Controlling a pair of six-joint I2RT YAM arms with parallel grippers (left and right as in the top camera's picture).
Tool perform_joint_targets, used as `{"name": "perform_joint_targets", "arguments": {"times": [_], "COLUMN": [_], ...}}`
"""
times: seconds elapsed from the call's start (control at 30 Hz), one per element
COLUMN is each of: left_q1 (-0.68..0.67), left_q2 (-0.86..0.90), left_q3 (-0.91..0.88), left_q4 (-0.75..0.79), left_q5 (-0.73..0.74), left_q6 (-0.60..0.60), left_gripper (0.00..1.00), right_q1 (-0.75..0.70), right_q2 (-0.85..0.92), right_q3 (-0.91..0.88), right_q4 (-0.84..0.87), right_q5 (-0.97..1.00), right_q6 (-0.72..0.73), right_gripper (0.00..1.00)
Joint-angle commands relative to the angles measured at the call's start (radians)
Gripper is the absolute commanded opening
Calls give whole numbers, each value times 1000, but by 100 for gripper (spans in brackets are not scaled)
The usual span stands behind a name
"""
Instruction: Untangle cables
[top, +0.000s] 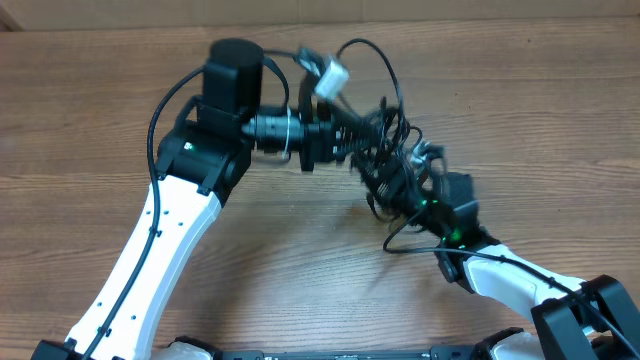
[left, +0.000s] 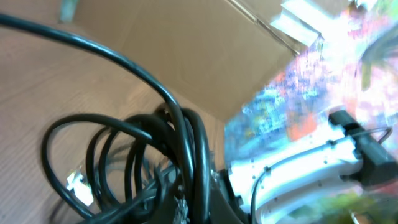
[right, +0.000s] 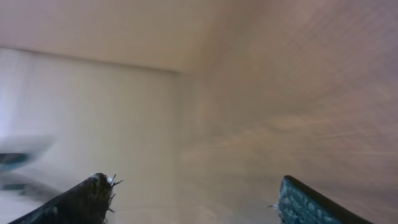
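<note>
The black cables (top: 388, 130) form a tangled bundle at the table's middle, lifted off the wood. A white part of my left gripper sticks up at the bundle's top left. My left gripper (top: 347, 146) points right and is shut on the bundle. In the left wrist view the cable loops (left: 180, 140) run through my jaws (left: 200, 208), and a silver plug (left: 78, 185) shows at lower left. My right gripper (top: 402, 183) is at the bundle's lower right side. In the blurred right wrist view its fingers (right: 193, 199) stand wide apart with nothing between them.
A loop (top: 410, 243) of the right arm's own wire hangs beside the right wrist. A cardboard wall (top: 480, 10) runs along the far edge. The arms' own thicker wires (top: 170, 95) arc by the left arm.
</note>
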Motion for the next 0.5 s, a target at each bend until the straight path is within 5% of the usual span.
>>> {"name": "perform_joint_targets", "arguments": {"times": [0.0, 0.1, 0.33, 0.47], "left_q1": [55, 104, 192, 179], "left_q2": [-18, -18, -16, -3], "left_q3": [16, 16, 16, 16], "left_q4": [139, 139, -145, -262], "left_q5": [6, -89, -531, -664], "left_q6": [-277, -348, -369, -382], "left_gripper": [4, 4, 4, 4], "right_q1": [1, -21, -59, -59], "right_q2": [9, 9, 9, 9], "right_q3": [7, 7, 7, 7], "right_q4": [-78, -159, -374, -419], "right_q5": [23, 26, 34, 42], "right_q6": [-177, -245, -314, -362], "right_gripper": [80, 79, 74, 75]}}
